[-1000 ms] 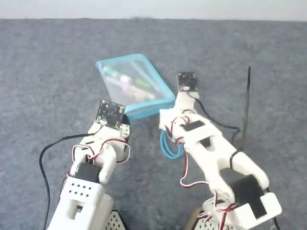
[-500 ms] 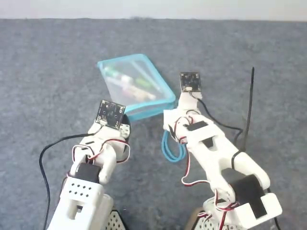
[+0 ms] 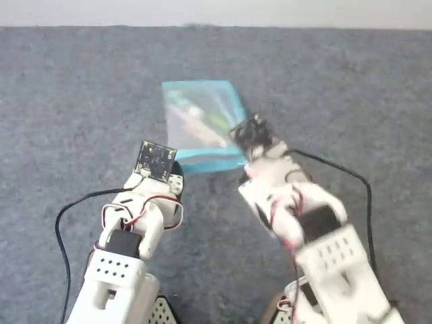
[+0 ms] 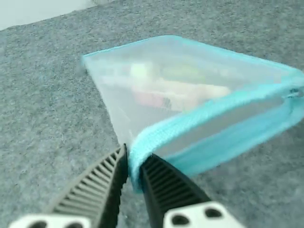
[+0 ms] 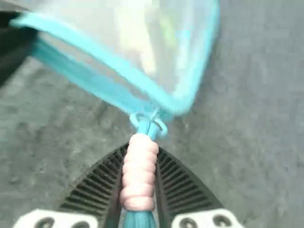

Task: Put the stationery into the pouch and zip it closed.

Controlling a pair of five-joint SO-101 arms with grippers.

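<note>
Turquoise pouch [image 3: 199, 125] holds the stationery [image 4: 166, 88], its corner clamped in the left pincer [image 4: 134, 159], the right pincer [image 5: 141, 153] clenched on the pink zip pull [image 5: 138, 183], so zipping looks about to start.

White arms [image 3: 116, 271], red wires [image 3: 156, 200], black ribbed left tool [image 4: 133, 157]

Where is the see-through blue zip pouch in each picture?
High view: the see-through turquoise plastic pouch lies on the grey felt, beyond both arms.
Left wrist view: pouch ahead of the left gripper, which pinches its corner.
Right wrist view: pouch ahead of the right gripper, which grips its pink beaded zip pull.
Shared landmark: the turquoise zip band.
</note>
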